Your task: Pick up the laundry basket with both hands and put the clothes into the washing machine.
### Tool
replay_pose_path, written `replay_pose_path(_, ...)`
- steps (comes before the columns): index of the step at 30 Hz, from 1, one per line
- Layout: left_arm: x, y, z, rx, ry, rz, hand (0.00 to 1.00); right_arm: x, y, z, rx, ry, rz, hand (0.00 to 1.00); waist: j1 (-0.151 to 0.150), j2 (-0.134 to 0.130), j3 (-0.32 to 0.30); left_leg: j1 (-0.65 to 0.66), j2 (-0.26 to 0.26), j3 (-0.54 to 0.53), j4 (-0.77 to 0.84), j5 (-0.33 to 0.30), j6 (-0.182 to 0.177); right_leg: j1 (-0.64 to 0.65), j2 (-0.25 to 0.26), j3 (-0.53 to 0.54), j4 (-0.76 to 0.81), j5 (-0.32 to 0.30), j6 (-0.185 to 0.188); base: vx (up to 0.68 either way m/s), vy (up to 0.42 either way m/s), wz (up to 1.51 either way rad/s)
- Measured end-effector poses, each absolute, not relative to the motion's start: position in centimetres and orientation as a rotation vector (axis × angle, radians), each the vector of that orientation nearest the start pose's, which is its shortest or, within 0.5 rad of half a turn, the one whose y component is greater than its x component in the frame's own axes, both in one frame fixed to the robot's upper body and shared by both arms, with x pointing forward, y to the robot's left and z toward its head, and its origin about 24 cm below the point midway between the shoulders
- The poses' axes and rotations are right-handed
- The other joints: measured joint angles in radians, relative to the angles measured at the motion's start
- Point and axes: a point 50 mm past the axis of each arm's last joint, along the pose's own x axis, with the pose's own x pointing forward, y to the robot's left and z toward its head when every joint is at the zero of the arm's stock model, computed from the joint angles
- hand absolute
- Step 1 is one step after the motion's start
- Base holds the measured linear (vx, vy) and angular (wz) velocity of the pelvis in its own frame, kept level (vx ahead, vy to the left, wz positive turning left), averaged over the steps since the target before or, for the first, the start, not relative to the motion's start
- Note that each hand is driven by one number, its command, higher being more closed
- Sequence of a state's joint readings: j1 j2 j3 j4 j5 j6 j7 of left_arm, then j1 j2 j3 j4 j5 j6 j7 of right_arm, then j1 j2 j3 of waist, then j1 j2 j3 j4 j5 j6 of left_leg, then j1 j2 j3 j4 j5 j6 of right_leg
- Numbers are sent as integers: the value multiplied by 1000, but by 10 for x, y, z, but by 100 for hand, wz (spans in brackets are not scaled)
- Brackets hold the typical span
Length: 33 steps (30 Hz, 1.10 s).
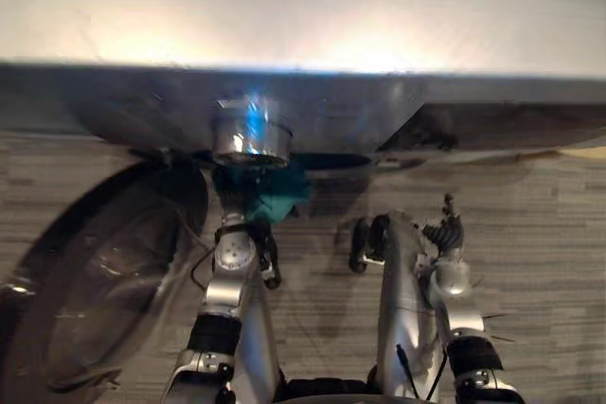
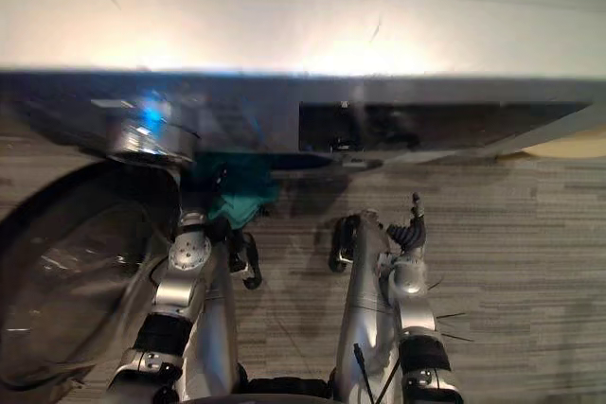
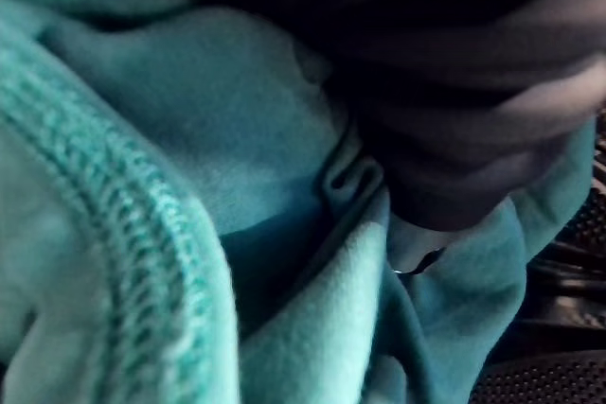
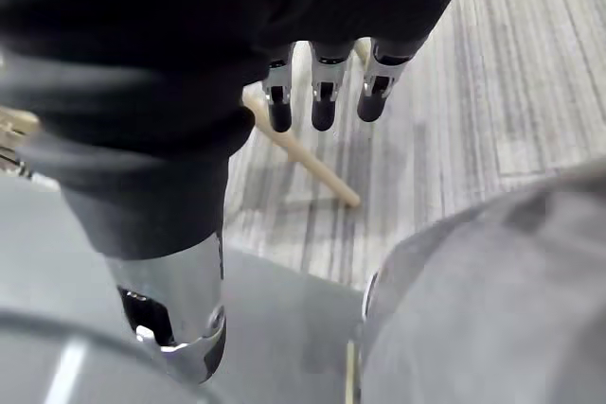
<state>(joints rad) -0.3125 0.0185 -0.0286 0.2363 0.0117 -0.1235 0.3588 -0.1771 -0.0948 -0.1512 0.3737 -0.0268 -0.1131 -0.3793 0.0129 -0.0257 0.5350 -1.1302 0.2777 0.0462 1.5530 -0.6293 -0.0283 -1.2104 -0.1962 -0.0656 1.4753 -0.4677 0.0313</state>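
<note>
A teal garment (image 1: 273, 192) hangs at the dark front of the washing machine (image 1: 303, 16), just under its edge. My left hand (image 1: 248, 230) reaches up into that cloth. In the left wrist view the teal garment (image 3: 189, 186) lies right against the hand's dark cover (image 3: 473, 92), and the fingers are buried in the folds. My right hand (image 1: 445, 232) hovers to the right above the floor, apart from the cloth. In its wrist view the fingers (image 4: 322, 101) are straight and hold nothing.
The machine's round glass door (image 1: 95, 281) stands swung open at the left, close beside my left arm. A silver round fitting (image 1: 251, 134) juts from the front above the cloth. A pale wooden stick (image 4: 303, 163) lies on the striped grey floor (image 1: 530, 234).
</note>
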Motion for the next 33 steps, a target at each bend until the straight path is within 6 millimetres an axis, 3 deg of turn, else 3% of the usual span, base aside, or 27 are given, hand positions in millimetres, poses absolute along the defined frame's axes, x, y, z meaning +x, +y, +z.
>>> replay_pose_path(7,322,125,116,-9,-305,252,100,278,-220,41,-79,-47,-538,0,-4,-10,8,-119,-5,-55,187,-50,-26,-114,-19,10,208,-73,-17,-41,-96,11)
replay_pose_path(10,329,111,149,5,-412,230,100,279,-223,51,-85,-101,-537,0,-13,-15,9,-178,-18,-83,245,-52,-31,-158,-37,4,274,-99,-18,-43,-114,22)
replay_pose_path(13,338,99,204,93,-602,217,100,284,-221,62,-85,-144,-524,0,-40,-31,10,-236,-33,-107,283,-52,-38,-200,-53,-3,315,-109,-23,-40,-80,16)
replay_pose_path(15,338,94,226,113,-679,218,100,285,-222,64,-88,-153,-522,0,-42,-31,10,-248,-34,-112,284,-49,-39,-209,-53,-8,315,-108,-24,-3,-51,3)
replay_pose_path(16,337,91,254,154,-790,236,100,285,-221,66,-95,-164,-512,0,-46,-32,10,-257,-34,-117,284,-46,-38,-211,-55,-15,315,-108,-25,22,-48,2)
replay_pose_path(19,329,91,312,254,-1004,304,100,289,-217,70,-91,-189,-496,0,-56,-35,12,-265,-34,-126,285,-46,-39,-212,-55,-24,314,-106,-34,49,-42,1)
replay_pose_path(22,319,90,353,304,-1153,357,100,291,-214,72,-89,-200,-483,0,-63,-45,17,-272,-33,-130,285,-46,-39,-212,-56,-29,315,-107,-35,50,-28,2)
replay_pose_path(23,313,89,370,312,-1209,388,0,291,-214,72,-90,-203,-479,0,-63,-47,18,-278,-34,-136,286,-46,-39,-212,-58,-35,314,-107,-35,44,-24,4)
replay_pose_path(26,310,90,391,376,-1269,468,0,292,-212,72,-90,-206,-460,0,-62,-51,20,-294,-37,-148,292,-46,-39,-211,-64,-48,313,-109,-36,32,-18,3)
replay_pose_path(33,339,99,376,597,-1116,515,0,291,-216,70,-87,-205,-460,0,-56,-61,20,-317,-57,-164,288,-39,-40,-209,-82,-65,306,-111,-31,26,-19,7)
